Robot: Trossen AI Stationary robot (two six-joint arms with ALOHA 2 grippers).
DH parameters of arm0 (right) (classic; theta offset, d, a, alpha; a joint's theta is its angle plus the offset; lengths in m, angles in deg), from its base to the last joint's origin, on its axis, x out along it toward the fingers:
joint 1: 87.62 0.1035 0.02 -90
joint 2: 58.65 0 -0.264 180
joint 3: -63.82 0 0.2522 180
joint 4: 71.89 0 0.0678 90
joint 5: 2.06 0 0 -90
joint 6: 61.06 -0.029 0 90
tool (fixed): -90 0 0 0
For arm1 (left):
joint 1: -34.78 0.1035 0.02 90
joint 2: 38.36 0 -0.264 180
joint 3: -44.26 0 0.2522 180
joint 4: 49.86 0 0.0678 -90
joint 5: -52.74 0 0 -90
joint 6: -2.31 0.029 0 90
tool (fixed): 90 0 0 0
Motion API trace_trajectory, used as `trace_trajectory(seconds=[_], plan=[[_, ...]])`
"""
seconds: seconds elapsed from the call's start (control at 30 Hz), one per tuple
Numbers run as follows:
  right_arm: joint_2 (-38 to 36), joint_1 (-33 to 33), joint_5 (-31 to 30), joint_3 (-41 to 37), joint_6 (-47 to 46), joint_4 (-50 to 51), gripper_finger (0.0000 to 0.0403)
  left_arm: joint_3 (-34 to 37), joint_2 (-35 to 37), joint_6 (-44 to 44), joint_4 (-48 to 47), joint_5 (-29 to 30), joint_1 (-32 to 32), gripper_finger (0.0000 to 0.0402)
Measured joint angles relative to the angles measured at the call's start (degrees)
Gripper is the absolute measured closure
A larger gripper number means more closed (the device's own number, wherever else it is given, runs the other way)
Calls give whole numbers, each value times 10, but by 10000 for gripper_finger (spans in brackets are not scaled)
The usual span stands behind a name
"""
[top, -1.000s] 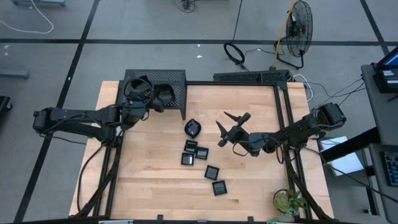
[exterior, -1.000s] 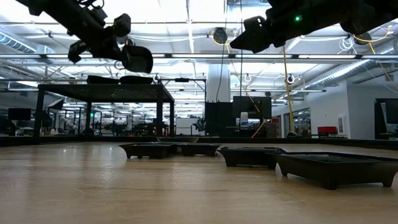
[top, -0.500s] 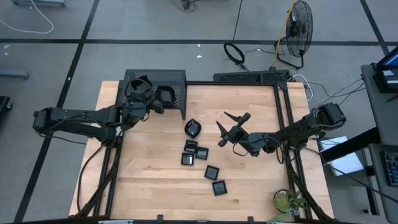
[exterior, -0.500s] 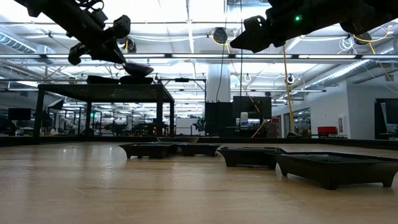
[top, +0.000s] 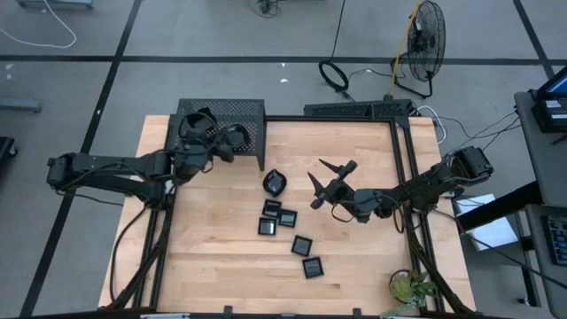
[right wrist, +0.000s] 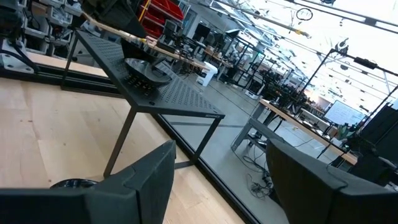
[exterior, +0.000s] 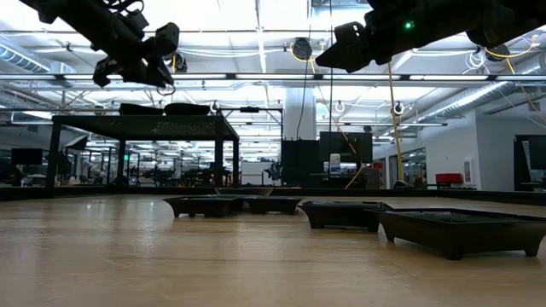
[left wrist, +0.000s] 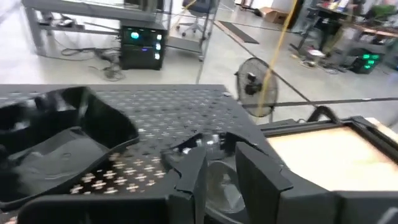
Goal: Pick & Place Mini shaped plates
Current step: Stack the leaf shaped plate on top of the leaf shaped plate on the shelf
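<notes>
My left gripper point(top: 223, 149) point(exterior: 165, 75) hovers above the black mesh rack point(top: 221, 113), fingers a little apart and holding nothing. Below its fingertips point(left wrist: 217, 165), a small glossy black plate point(top: 237, 135) point(exterior: 188, 108) rests on another plate on the rack top. A third plate point(left wrist: 62, 140) point(exterior: 136, 108) rests beside them on the mesh. Several more mini plates lie on the wooden table: a leaf-like one point(top: 275, 182) and square ones point(top: 272, 208) point(top: 303, 245). My right gripper point(top: 317, 173) point(right wrist: 217, 180) hangs wide open above the table's middle, holding nothing.
The rack stands on thin legs point(exterior: 55, 153) at the table's far left corner. A black frame rail point(top: 403, 168) runs along the table's right side. A small plant point(top: 409, 288) sits at the near right corner. Bare wood lies near the front edge point(top: 221, 275).
My left gripper has let go of the plate it held tilted above the rack. The plate has dropped, turning level, and now rests on a plate that already lay on the rack top, next to another plate. The gripper itself has stayed in place.
</notes>
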Motion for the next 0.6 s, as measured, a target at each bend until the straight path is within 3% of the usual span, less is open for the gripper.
trace_trajectory(seconds=[0.13,0.3,0.43,0.6], plan=[[0,0,0,0,-15,2,165,0,0,49,38,-48,-13,314],[0,-1,17,0,-54,4,165,0,0,252,118,-148,-48,314],[0,-26,112,0,-158,45,165,0,0,352,142,-250,-85,314],[0,-106,238,7,-378,187,165,0,-5,441,141,-285,-142,314]])
